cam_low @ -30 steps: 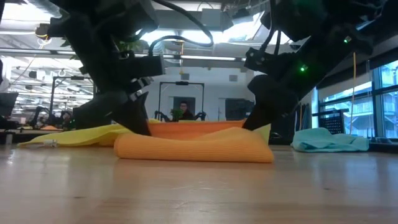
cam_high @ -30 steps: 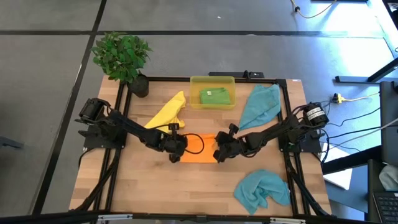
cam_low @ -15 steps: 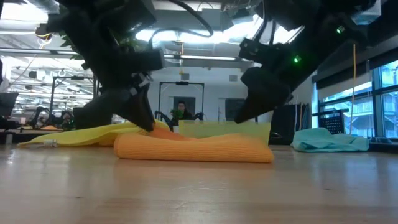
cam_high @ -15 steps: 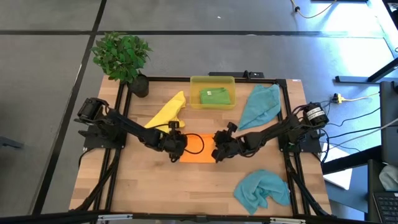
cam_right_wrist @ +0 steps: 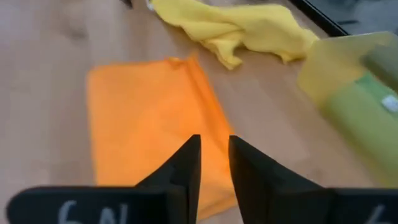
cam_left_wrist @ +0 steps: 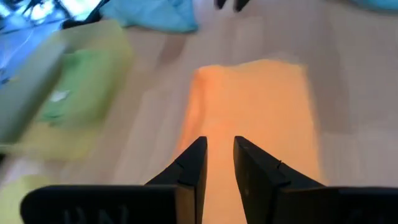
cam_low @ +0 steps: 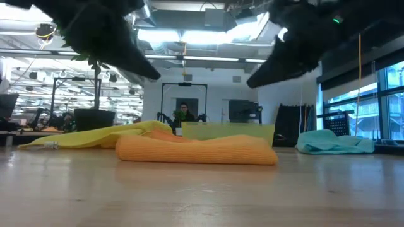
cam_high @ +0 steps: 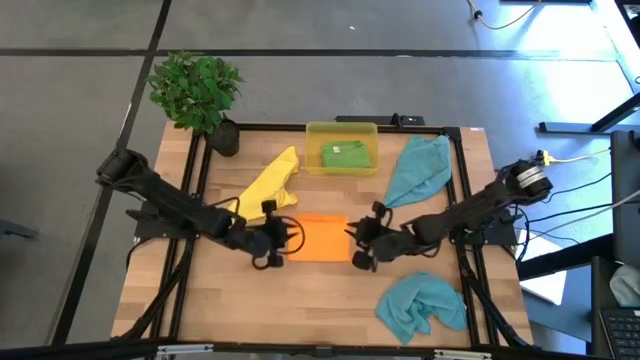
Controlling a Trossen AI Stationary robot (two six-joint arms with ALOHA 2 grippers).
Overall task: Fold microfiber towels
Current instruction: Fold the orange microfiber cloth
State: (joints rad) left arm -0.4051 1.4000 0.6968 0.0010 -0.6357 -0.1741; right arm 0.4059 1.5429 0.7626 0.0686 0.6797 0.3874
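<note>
A folded orange towel [cam_high: 318, 238] lies flat as a rectangle in the middle of the table; the wrist views show it too [cam_left_wrist: 249, 112] [cam_right_wrist: 143, 118]. My left gripper [cam_high: 272, 243] hovers at its left end. My right gripper [cam_high: 362, 248] hovers at its right end. Both are raised clear of the towel, and each is open by a narrow gap [cam_left_wrist: 219, 155] [cam_right_wrist: 214, 155] with nothing in it. A yellow towel [cam_high: 270, 180] lies crumpled at the far left. A green towel [cam_high: 346, 155] lies in the yellow bin [cam_high: 342, 132]. Two teal towels lie at the far right [cam_high: 418, 168] and near right [cam_high: 422, 303].
A potted plant [cam_high: 195, 90] stands at the table's far left corner. A black frame [cam_high: 460, 180] runs around the table. Bare wood shows near the front edge, left of the near teal towel.
Both grippers have come off the orange towel, risen and drawn apart, the left toward the table's left edge and the right toward its right. The raised far layer of the towel has dropped. The towel now lies flat and folded, with both of its ends uncovered.
</note>
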